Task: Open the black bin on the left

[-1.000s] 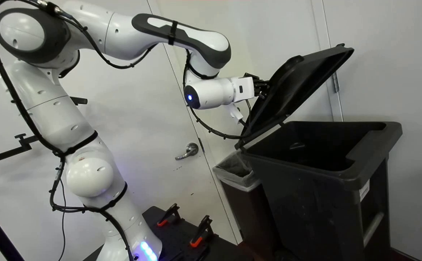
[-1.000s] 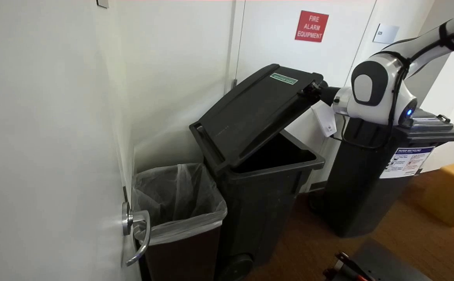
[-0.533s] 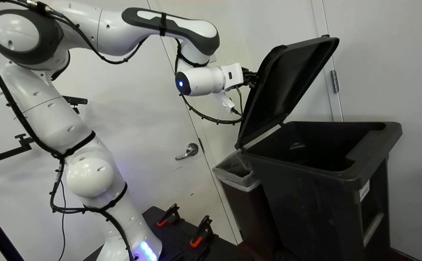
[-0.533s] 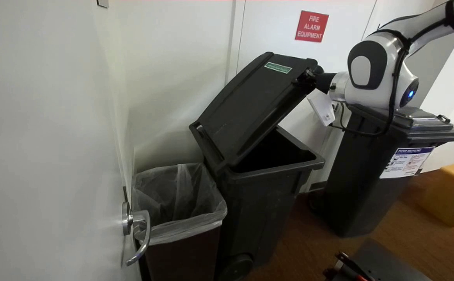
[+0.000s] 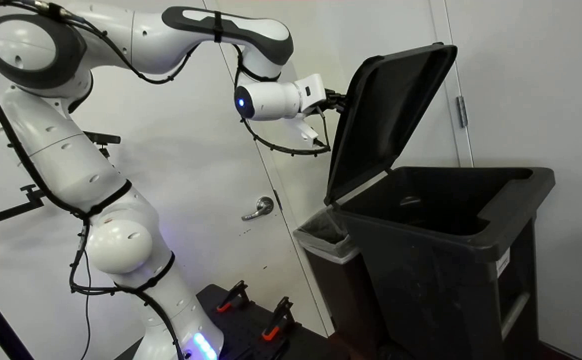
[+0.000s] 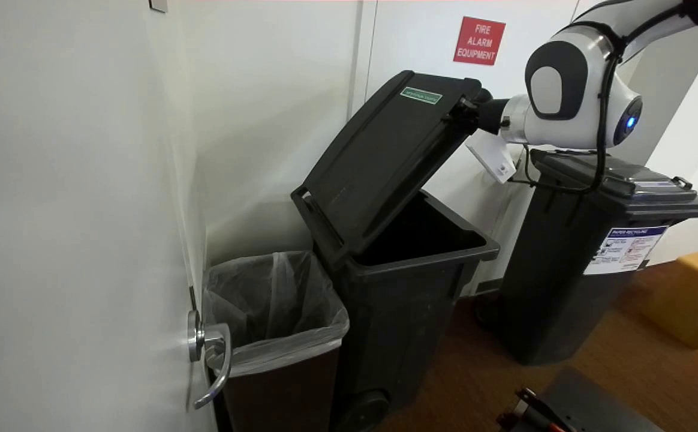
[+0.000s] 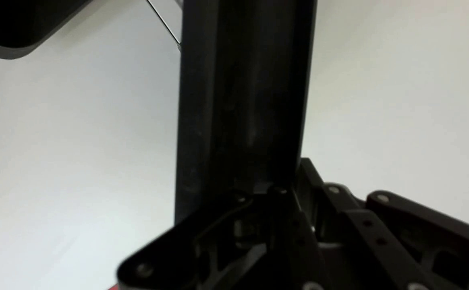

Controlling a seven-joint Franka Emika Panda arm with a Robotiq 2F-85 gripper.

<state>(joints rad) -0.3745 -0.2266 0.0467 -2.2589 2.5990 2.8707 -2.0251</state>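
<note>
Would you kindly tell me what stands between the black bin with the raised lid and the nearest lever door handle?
A brown wastebasket with a translucent liner does, in both exterior views.

The hand [image 7: 297, 185] points sideways rather than down, its fingers [image 7: 311, 177] close together, and the white wrist [image 5: 273, 100] sits in line directly behind it, a blue light [image 5: 241, 102] glowing at the end farthest from the hand. Above and behind the hand, the forearm [image 5: 153, 40] runs back to the elbow [image 5: 23, 40], which is higher than the hand. From there the upper arm [image 5: 73, 155] slants down to the base [image 5: 193, 320], well below and behind the hand.
</note>
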